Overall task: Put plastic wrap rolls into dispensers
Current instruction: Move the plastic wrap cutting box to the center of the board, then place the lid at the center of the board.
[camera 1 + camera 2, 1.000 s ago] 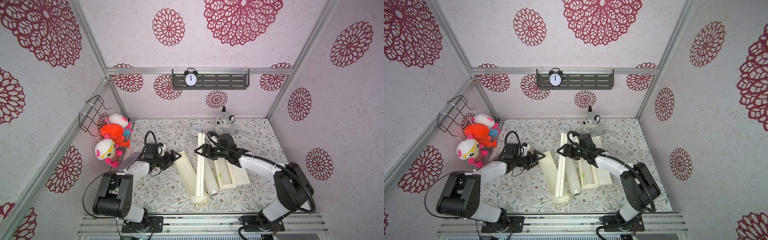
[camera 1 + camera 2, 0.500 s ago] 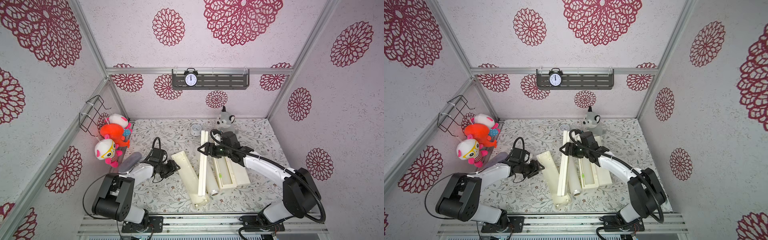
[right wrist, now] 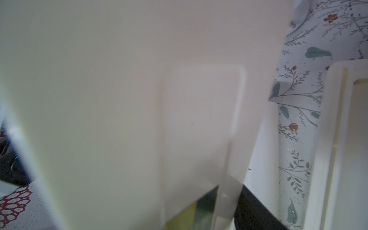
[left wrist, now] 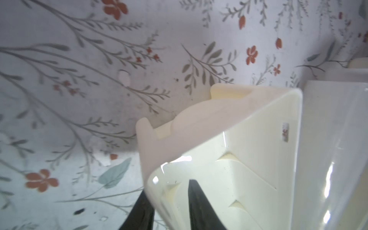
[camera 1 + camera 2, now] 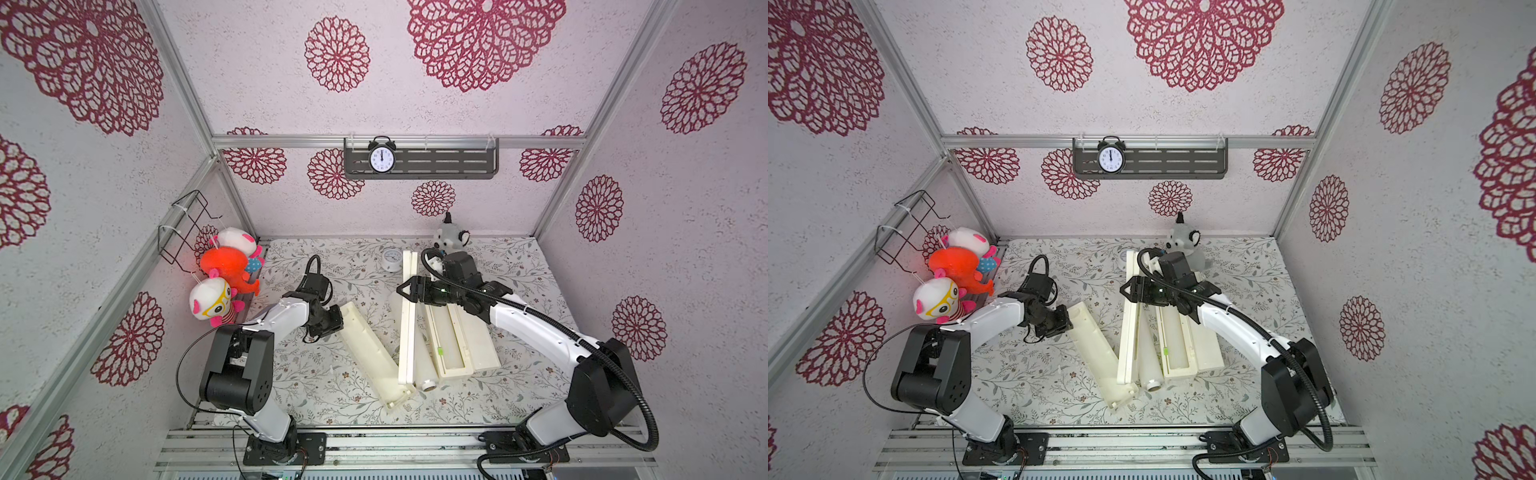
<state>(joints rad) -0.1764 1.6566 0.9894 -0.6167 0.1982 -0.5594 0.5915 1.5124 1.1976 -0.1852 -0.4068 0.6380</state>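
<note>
1. The left pincer (image 4: 169, 201) is pinched on an end wall of the open dispenser (image 5: 368, 347).
2. The right pincer (image 5: 405, 289) is clamped across its raised lid (image 5: 409, 316).
3. One roll (image 5: 424, 361) is laid on the counter (image 5: 316, 382) beside that lid.

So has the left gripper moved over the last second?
Yes. The left gripper has dropped from above the mat and come toward the camera, a little to the left toward the orange plush, and now grips the far end of the open dispenser tray.
</note>
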